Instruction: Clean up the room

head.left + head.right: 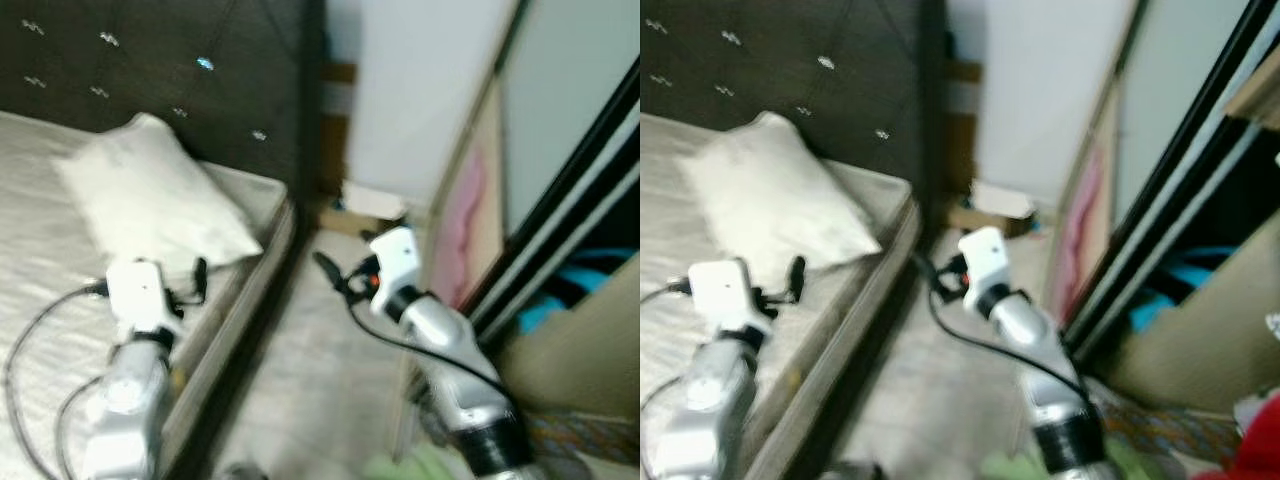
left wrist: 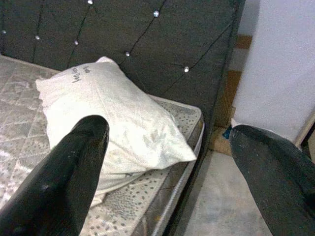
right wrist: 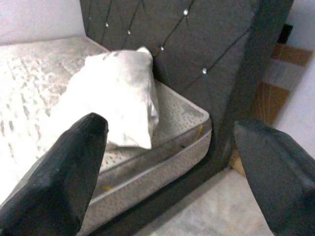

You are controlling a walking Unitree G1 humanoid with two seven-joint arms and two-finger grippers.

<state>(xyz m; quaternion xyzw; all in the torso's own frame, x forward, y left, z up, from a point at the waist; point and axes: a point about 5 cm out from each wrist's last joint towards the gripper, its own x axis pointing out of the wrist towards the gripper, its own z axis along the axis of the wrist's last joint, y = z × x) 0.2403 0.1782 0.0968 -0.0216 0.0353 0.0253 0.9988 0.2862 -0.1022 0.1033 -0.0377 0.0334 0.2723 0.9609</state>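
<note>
A bare bed fills the room's corner. The pillow lies just ahead of the left claw, which is spread, empty; the right claw, also released, hangs over the floor. Blurred views risk a misjudged reach.

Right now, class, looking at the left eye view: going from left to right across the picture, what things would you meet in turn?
Pillow → edge of the mattress → strip of floor → right tool → pink panel leaning upright → black sliding-door frame → blue item in the dark opening.
</note>
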